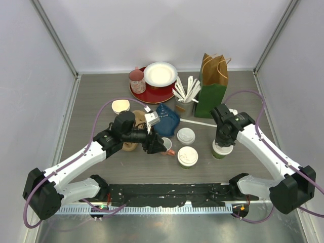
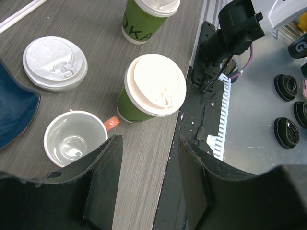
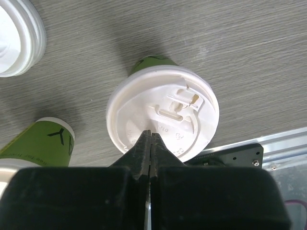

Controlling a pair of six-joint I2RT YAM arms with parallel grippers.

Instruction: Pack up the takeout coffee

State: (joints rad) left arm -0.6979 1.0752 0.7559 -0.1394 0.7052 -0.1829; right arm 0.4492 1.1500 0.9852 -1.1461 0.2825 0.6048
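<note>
Two green takeout coffee cups with white sip lids stand near the table's front edge. One cup (image 1: 187, 157) (image 2: 154, 88) is just ahead of my left gripper (image 1: 152, 142) (image 2: 148, 163), which hangs open with only bare table between its fingers (image 2: 103, 177). The other cup (image 1: 221, 150) (image 3: 163, 115) sits under my right gripper (image 1: 223, 137) (image 3: 150, 137). That gripper is shut, and its tips are over the near part of the lid. A loose stack of lids (image 1: 186, 135) (image 2: 55, 62) lies between the arms.
A white mug with an orange handle (image 1: 166, 146) (image 2: 74, 143) stands beside my left gripper, next to a blue dish (image 1: 167, 120). A brown and green paper bag (image 1: 212, 83) stands at the back right by a holder of white sticks (image 1: 185, 96). A red plate (image 1: 152, 93) is behind.
</note>
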